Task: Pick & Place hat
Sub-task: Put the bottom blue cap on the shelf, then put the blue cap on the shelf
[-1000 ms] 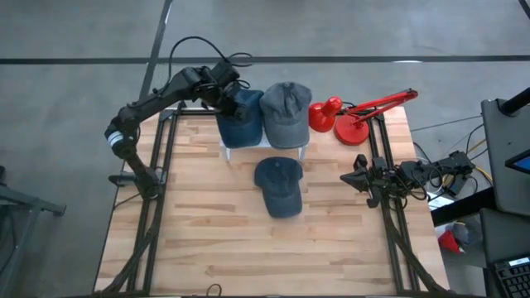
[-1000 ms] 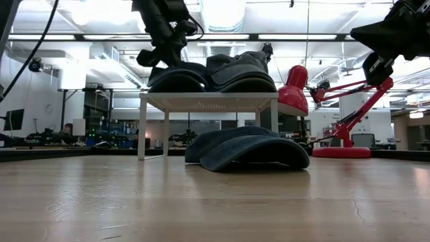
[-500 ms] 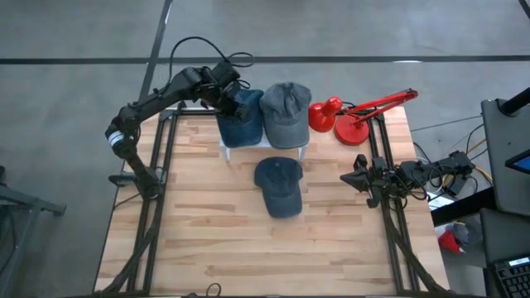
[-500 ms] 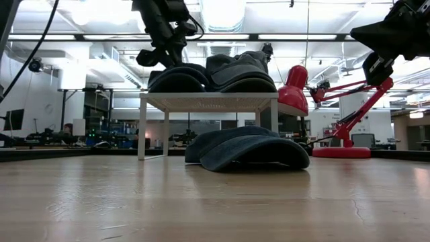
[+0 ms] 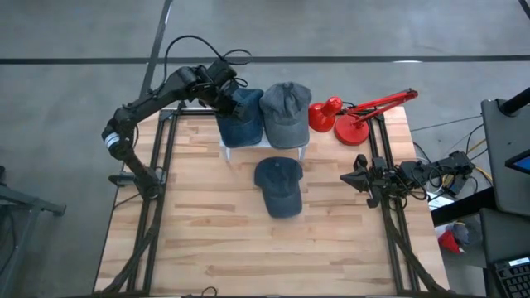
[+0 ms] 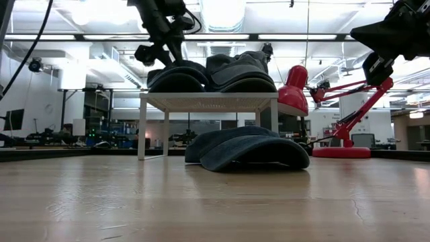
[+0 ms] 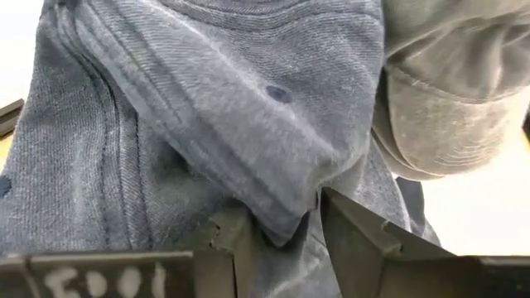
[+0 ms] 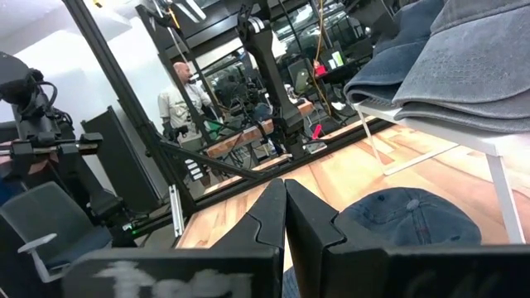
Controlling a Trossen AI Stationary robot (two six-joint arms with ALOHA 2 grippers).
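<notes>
Two hats sit side by side on a white stand (image 5: 263, 147): a dark blue denim one (image 5: 240, 116) and a grey one (image 5: 286, 103). A third dark blue hat (image 5: 278, 186) lies crown up on the table in front of the stand. My left gripper (image 5: 225, 93) is at the far left side of the blue hat on the stand. It is open, and a fold of that hat (image 7: 281, 219) lies between its fingers. My right gripper (image 5: 362, 180) waits, shut, at the table's right edge. My left gripper has one finger (image 7: 232, 240) on each side of a raised fold at the edge of the blue hat on the stand, coming from the table's far left and slanting down. The fingers touch the cloth. The hat rests on the stand.
A red desk lamp (image 5: 356, 116) stands at the table's far right corner, just right of the grey hat. The stand (image 6: 208, 101) has thin white legs with open space beneath. The near half of the wooden table (image 5: 248, 248) is bare. A person stands far off in the room (image 8: 178, 103).
My left gripper has drawn back slightly toward the table's far left and a little upward, away from the blue hat on the stand. The hats have kept their places.
</notes>
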